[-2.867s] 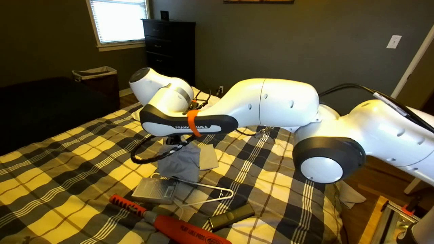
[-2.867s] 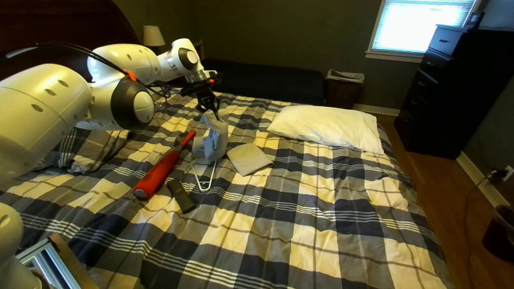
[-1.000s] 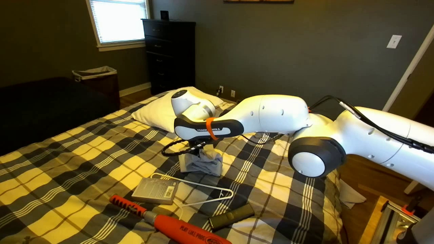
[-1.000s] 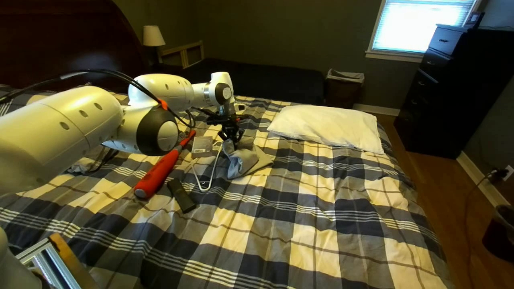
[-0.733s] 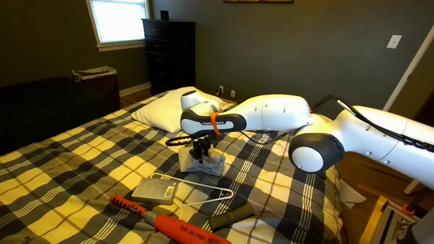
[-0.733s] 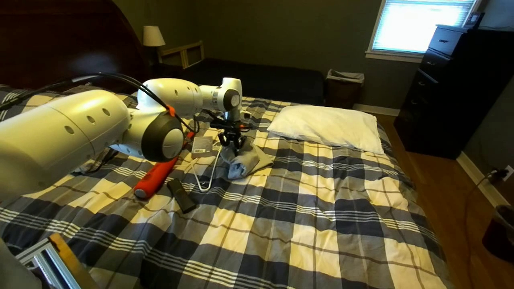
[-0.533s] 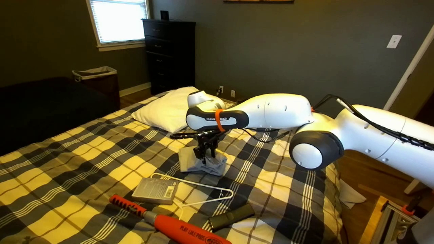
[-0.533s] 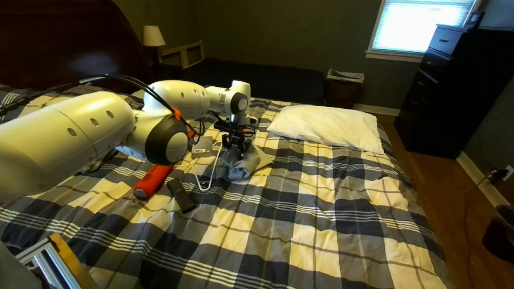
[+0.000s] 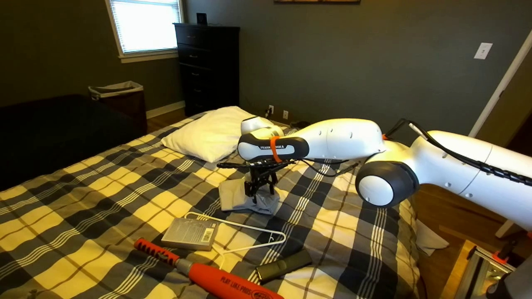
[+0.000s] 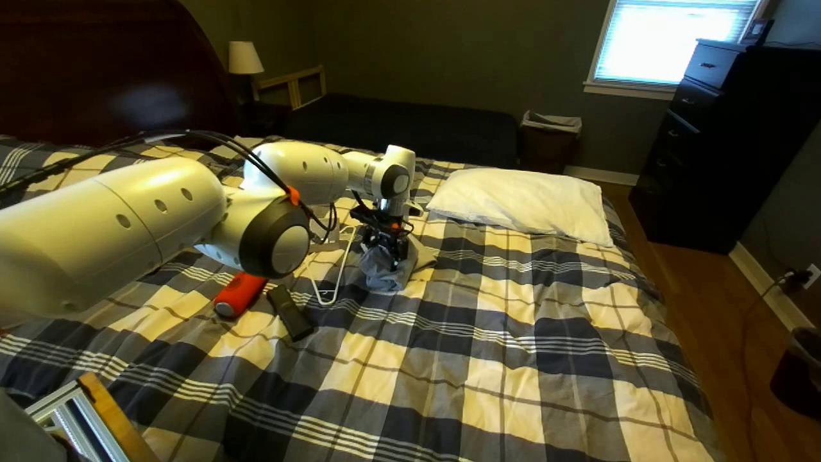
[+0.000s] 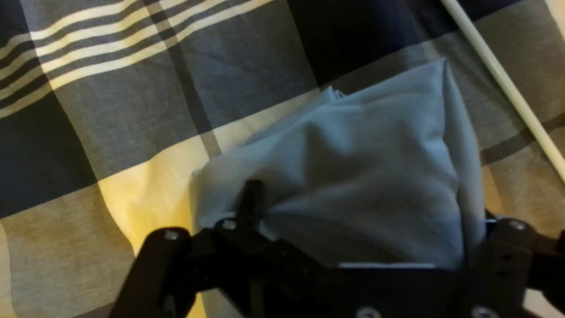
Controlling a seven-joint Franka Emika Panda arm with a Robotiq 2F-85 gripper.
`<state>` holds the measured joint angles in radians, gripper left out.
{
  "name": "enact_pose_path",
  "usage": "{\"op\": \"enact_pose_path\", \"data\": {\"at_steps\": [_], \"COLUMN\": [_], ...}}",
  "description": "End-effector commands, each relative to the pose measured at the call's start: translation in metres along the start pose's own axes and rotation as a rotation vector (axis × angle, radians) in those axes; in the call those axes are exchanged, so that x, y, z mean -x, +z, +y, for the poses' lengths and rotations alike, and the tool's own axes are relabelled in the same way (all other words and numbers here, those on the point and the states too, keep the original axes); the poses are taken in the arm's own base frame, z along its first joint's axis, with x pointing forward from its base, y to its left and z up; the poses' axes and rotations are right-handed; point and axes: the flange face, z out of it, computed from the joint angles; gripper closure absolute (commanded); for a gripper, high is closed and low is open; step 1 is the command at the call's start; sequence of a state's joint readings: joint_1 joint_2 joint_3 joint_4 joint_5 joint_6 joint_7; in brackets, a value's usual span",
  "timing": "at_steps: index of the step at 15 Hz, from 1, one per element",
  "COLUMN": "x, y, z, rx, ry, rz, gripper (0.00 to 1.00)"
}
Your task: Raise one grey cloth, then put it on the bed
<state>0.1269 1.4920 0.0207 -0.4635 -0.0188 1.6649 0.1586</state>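
The fingers [image 11: 252, 198] stand spread over the rumpled grey cloth [image 11: 375, 172]; whether they touch it I can't tell. It lies on the bed [image 9: 120, 195], partly over a paler cloth [image 9: 230, 195], with a white hanger [image 11: 505, 80] near and a red bat [image 9: 224, 280] farther off.

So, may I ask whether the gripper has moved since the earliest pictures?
Yes: in an exterior view, the gripper moved down and rightward in frame, from above the clothes hanger to its right.
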Motion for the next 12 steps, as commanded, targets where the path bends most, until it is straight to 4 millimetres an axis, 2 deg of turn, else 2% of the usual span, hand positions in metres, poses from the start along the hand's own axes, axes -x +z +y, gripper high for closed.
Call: {"op": "enact_pose_path", "data": {"at_steps": [1,4,7,10,12], "x": [-0.004,-0.005,0.010,0.035,0.047], "y": [-0.011,-0.069,-0.122,-0.158,-0.165], "z": [-0.006,-0.031,-0.072,-0.120,-0.130], "rx": [-0.044,-0.022,0.009,0.072,0.140], "ry": [0.010,0.001,-0.040,-0.072,0.028], "rz": [0.051,0.187,0.248,0.264,0.242], "gripper": [0.01,0.00,0.00,0.00,0.00]}}
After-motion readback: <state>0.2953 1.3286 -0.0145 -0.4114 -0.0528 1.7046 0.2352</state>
